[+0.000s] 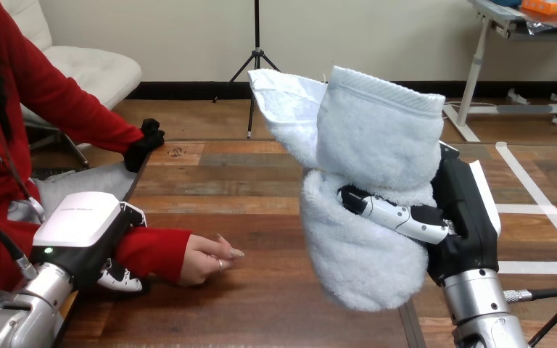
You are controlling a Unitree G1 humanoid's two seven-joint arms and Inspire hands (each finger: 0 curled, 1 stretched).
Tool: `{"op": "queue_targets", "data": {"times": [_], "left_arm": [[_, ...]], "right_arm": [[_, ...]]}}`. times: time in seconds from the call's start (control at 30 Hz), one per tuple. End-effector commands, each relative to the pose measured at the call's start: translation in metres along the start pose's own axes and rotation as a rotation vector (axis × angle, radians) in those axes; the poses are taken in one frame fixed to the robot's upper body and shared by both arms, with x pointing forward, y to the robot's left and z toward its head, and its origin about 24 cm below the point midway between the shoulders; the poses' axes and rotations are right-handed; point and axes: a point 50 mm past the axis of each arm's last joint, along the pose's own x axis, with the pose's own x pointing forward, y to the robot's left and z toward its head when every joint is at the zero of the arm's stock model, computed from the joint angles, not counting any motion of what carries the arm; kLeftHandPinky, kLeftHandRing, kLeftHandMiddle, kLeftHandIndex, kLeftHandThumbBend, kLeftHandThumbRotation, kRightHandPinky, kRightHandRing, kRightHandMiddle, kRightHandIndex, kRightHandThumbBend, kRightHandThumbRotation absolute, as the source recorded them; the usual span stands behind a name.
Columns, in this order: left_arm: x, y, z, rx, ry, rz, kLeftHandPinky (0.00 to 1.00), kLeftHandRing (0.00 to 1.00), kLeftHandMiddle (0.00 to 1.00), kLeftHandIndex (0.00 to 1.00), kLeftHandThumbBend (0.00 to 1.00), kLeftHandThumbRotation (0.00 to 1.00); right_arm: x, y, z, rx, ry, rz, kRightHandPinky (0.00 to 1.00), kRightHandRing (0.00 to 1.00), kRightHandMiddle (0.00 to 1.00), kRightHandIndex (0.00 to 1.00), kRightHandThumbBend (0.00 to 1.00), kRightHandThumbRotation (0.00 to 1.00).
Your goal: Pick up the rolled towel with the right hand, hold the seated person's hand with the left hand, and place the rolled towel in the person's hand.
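My right hand [458,217] holds a pale blue rolled towel [366,181] upright above the table, its fingers [395,215] curled round the roll's middle. The towel's top has loosened into a white flap pointing left. The person's hand [207,258] rests on the table at the left, fingers loosely curled and pointing right, well apart from the towel. My left hand [91,232] sits over the person's red-sleeved forearm, with its fingertips [122,278] curled under the sleeve.
The wooden table [261,188] stretches between the person's hand and the towel. The person's other hand [145,141], in a black glove, rests at the table's far left edge.
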Motion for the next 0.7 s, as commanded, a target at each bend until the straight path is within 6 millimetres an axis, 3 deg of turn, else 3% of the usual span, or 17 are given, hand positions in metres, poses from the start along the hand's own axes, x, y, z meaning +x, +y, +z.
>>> {"op": "queue_targets", "data": {"times": [0.0, 0.67], "left_arm": [[0.006, 0.013, 0.007, -0.014, -0.030, 0.054, 0.35, 0.36, 0.40, 0.40, 0.94, 0.00], [0.004, 0.017, 0.018, -0.072, -0.060, 0.102, 0.32, 0.33, 0.37, 0.36, 0.93, 0.00]], "right_arm": [[0.016, 0.005, 0.024, 0.042, -0.127, 0.006, 0.30, 0.36, 0.45, 0.44, 0.81, 0.00], [0.019, 0.007, 0.018, 0.041, -0.113, 0.007, 0.29, 0.35, 0.45, 0.45, 0.80, 0.00]]}}
